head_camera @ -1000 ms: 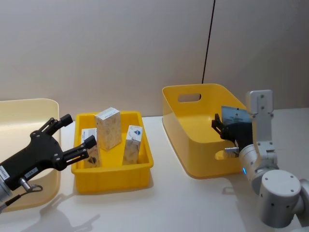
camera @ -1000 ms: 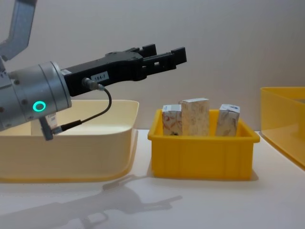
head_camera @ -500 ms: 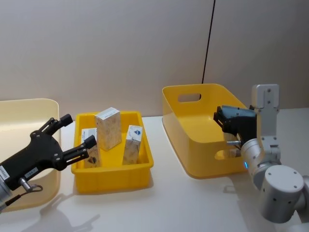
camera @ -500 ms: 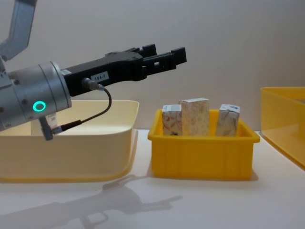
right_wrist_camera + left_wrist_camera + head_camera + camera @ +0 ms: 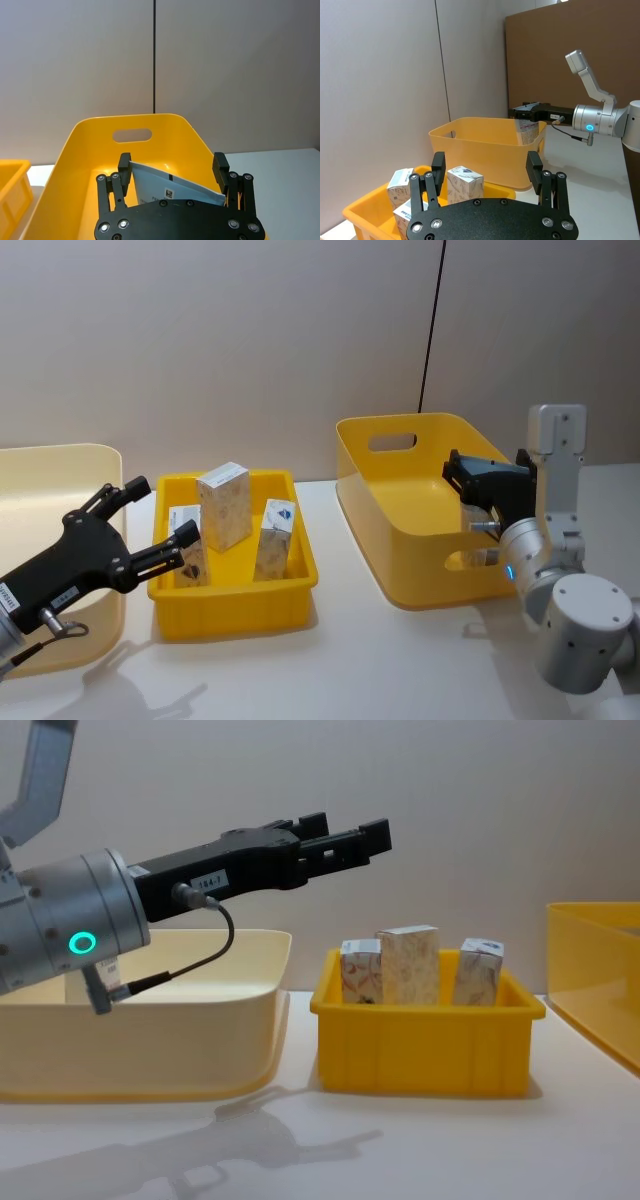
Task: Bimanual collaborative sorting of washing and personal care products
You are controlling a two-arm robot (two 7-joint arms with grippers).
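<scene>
Operator: Status of the right gripper (image 5: 460, 483) is requested.

Technician: Its fingers are open around a pale-blue soft squeeze tube (image 5: 167, 186) with dark print. The tube stands tilted inside the deep yellow plastic bin (image 5: 400, 440), towards its right side.

Operator: Status of the left gripper (image 5: 160, 515) is also requested.

Technician: It is spread wide and nothing is gripped. It is held in the air at the left of the shallow yellow plastic tray (image 5: 230, 605), in which three small cream marbled-pattern cartons (image 5: 223, 505) are stood upright.
</scene>
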